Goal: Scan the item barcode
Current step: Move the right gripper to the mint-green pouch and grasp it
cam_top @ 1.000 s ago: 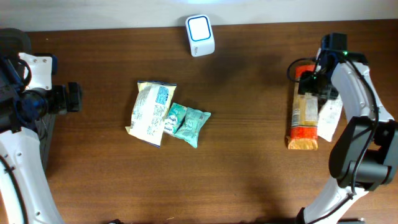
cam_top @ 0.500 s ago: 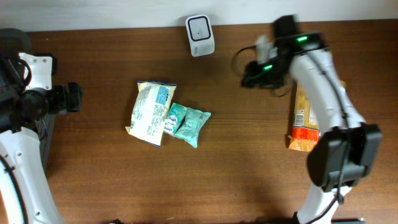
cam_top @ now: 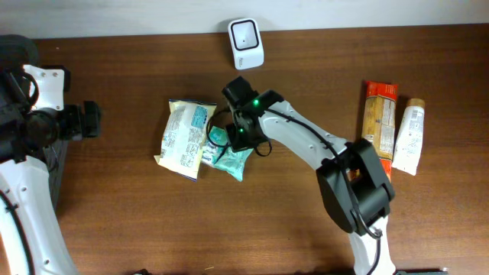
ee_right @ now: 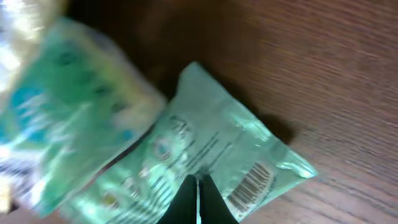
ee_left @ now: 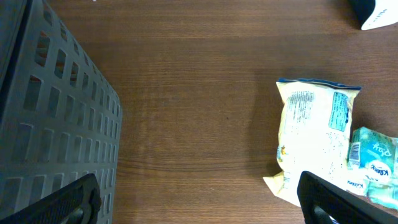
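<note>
From above, my right pincer (cam_top: 239, 137) is down on the glossy green packet (cam_top: 238, 156). The packet lies on the wood-grain table (cam_top: 306, 221) against a crinkled cream-white packet, below the rounded white scanner (cam_top: 246, 34). My left pincer (cam_top: 90, 120) hangs at the table's left edge, well apart from them.

At my left wrist, the flat black fingers are spread wide and hold nothing, with a perforated black basket (ee_left: 50, 112) alongside.

At my right wrist, the view is blurred. My fingertips are pressed together over the shiny packet, just beside its barcode (ee_right: 252, 183). I cannot tell whether any film is pinched between them.
</note>
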Tool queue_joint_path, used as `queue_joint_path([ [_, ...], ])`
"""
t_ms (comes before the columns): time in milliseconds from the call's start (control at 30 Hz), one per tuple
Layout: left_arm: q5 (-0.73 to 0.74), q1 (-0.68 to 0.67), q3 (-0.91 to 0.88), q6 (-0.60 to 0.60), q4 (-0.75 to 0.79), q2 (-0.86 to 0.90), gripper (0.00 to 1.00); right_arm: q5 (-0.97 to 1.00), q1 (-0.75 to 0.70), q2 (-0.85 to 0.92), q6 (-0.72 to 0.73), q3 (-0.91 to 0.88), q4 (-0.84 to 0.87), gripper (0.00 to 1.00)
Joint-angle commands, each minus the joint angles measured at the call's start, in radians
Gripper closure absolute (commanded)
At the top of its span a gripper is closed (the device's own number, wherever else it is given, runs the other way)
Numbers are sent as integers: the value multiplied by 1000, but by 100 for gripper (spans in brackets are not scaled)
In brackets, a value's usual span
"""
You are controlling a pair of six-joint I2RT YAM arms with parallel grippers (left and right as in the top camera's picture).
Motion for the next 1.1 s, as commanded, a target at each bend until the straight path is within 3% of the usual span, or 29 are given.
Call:
queue_joint_path([
  [0, 11, 3, 11, 16, 2, -4, 1, 45, 2, 72, 61, -6, 0, 96],
  [100, 11, 3, 11, 16, 2, -4, 1, 8, 10, 122, 60, -6, -17, 94],
  [267, 11, 3, 11, 16, 2, -4, 1, -1, 10, 127, 50, -6, -16, 47],
  [333, 11, 3, 11, 16, 2, -4, 1, -31, 7, 127, -36, 21, -18, 42],
  [567, 11, 3, 11, 16, 2, -4, 1, -73, 5, 117, -84, 353, -313, 43],
  [600, 11, 3, 11, 16, 2, -4, 1, -102, 16, 117, -83, 357, -310, 45],
  [700, 11, 3, 11, 16, 2, -4, 1, -113, 41, 122, -44, 335, -289, 66],
  [800, 11, 3, 11, 16, 2, -4, 1, -109, 69, 122, 10, 293, -252, 76],
  [1067, 11, 3, 11, 16, 2, -4, 1, -109, 85, 122, 79, 140, -77, 80],
])
